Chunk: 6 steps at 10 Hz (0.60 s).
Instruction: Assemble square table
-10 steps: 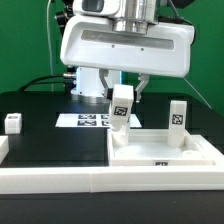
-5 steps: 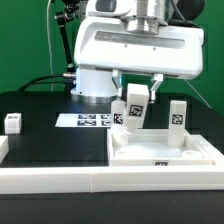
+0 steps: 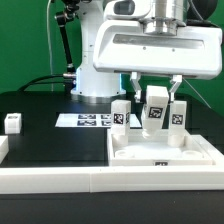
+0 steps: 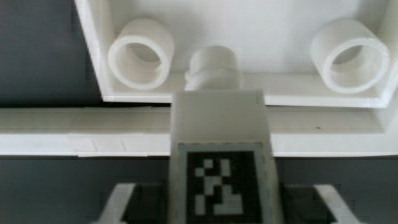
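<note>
we have the gripper [image 3: 156, 102] clamped on one leg [image 3: 155, 111] over the slab [image 3: 135, 156]. both sockets [image 4: 143, 56] we see are empty, other legs [image 3: 178, 114] look upright. two seated already, we reckon.

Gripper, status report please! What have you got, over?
Gripper shut on small white tagged block leg. Leg hangs over white plastic square slab. Two more white legs flank it, exterior view.
</note>
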Tool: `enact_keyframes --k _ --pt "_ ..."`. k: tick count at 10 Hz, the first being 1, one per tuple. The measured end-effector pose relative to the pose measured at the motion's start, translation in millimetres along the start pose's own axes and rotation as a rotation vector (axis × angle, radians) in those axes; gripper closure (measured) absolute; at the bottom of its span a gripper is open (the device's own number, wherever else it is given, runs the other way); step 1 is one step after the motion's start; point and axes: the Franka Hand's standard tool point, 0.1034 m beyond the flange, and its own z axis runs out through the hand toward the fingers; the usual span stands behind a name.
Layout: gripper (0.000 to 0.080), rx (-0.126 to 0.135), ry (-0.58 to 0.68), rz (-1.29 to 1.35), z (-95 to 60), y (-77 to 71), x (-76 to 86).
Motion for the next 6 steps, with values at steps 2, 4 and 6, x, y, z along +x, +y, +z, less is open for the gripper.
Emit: enact_keyframes --k 2,4,6 --pt "0.0509 0.004 -0.001 0.024 0.7 -6.0 -1.4" --pt "0.0509 0.022 -0.002 0.019 -0.5 -32.9 -0.8" --pt "0.0509 0.021 0.0 0.018 0.3 -32.1 -0.3"
